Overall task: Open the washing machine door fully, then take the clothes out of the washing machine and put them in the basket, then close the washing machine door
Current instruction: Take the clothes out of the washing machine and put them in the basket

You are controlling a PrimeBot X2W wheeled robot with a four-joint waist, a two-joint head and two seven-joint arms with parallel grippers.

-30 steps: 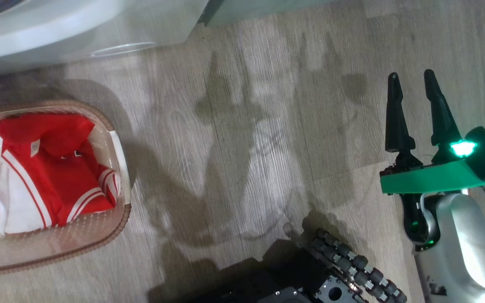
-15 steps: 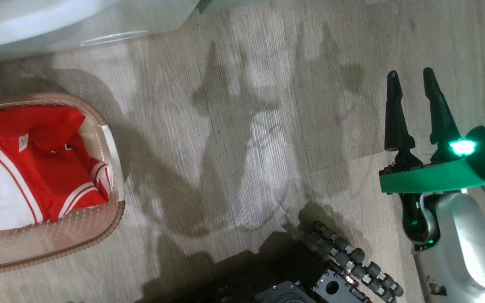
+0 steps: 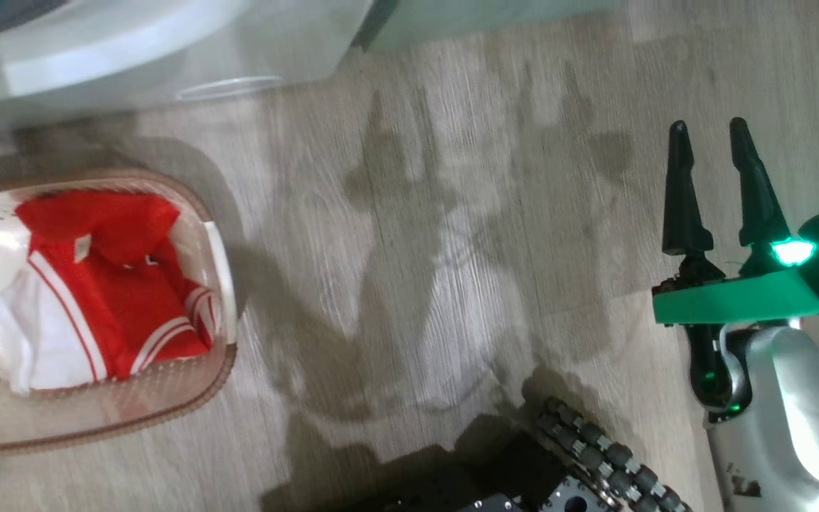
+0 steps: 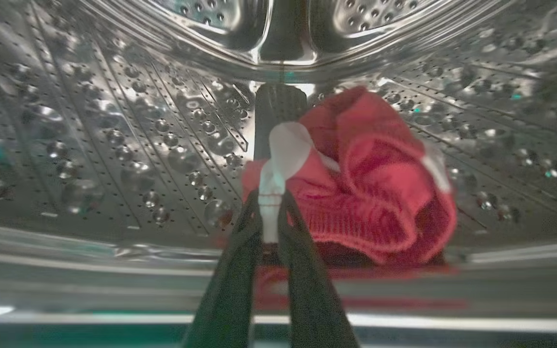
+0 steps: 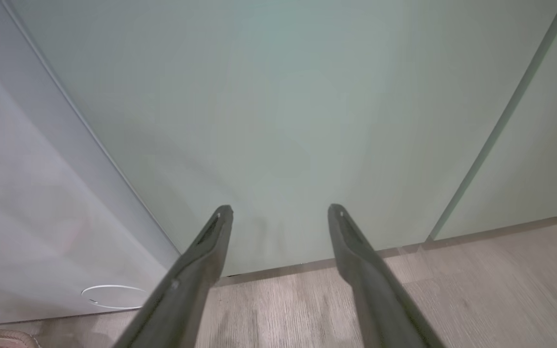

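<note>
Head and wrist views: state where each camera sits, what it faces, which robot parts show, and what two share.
Head view: on the head, facing down at floor and basket of clothes; open right hand shows.
Left wrist view: on that wrist, facing into the drum; left hand shut on a red garment.
Right wrist view: on that wrist, facing a green cabinet; open right hand shows.
Shared: head and right wrist views both show the washing machine's side.

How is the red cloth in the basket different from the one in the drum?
The red-and-white striped clothes lie spread in the cream perforated basket; the bunched red garment sits in the steel drum. The left gripper pinches the drum garment's white part; nothing holds the basket clothes. Both are red and white.
</note>
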